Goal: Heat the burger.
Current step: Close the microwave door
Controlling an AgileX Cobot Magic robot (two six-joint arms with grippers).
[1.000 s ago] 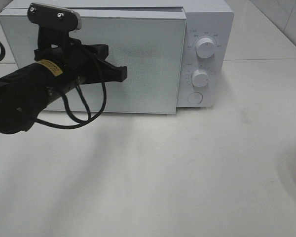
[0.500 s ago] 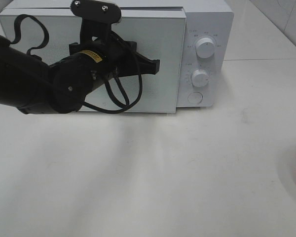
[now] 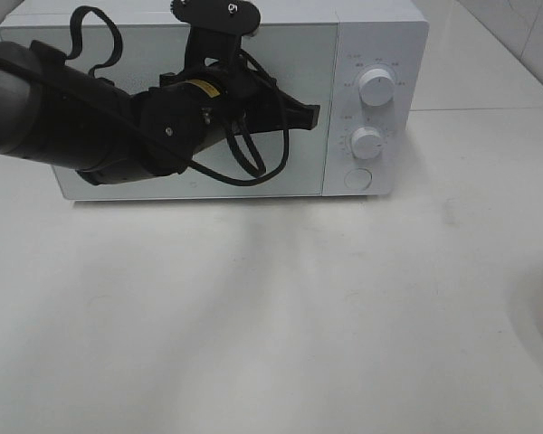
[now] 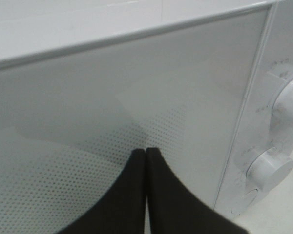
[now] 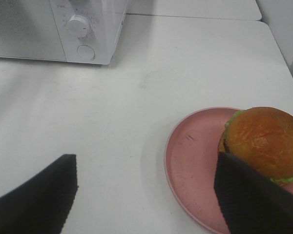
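A: Pink round plate (image 5: pixel 190 161) sits nearest, low on the white table (image 3: pixel 281 325), with the glossy golden-bun burger (image 5: pixel 261 141) resting on its far side. Right gripper (image 5: pixel 146 195)?

B: Its 2 black jaws stand wide apart, holding nothing, straddling the plate's edge from above.

A: And farther back?

B: Left gripper (image 4: pixel 145 158): jaws pressed fully together, empty, tips close against the perforated door of the white boxy microwave (image 3: pixel 380 54), near the 2 round dials (image 3: pixel 376 88).

A: So the door looks flush, yet the burger is outside.

B: Seemingly. I judge the left gripper has just pushed the door shut; next it should back away, leaving the door closed.
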